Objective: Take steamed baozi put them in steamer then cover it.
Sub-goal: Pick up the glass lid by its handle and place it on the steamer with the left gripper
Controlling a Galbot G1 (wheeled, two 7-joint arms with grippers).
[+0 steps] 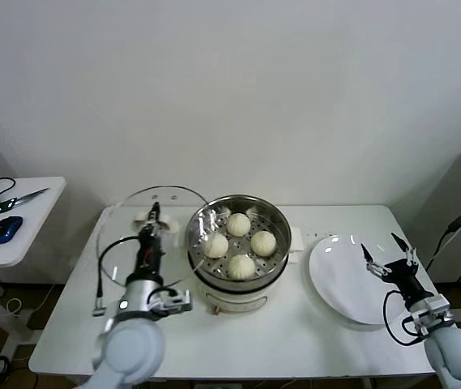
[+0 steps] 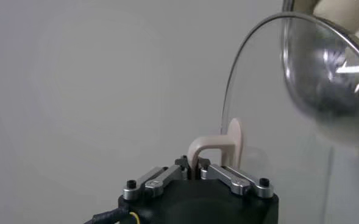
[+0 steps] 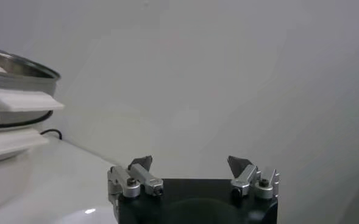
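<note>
Beside the steamer point(image 1: 238, 243), left gripper point(image 1: 154, 217) clamps cover point(image 1: 145, 212)

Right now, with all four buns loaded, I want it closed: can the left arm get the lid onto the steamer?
Probably yes: the left gripper grips the cover by its handle, beside the open steamer, with nothing between them.

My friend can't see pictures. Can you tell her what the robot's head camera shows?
Four cream-white pleated buns sit inside a round shiny steel steamer pot on a white table. The left gripper is shut on the handle of a clear glass lid beside the pot. The open right gripper hangs over a bare white plate.
</note>
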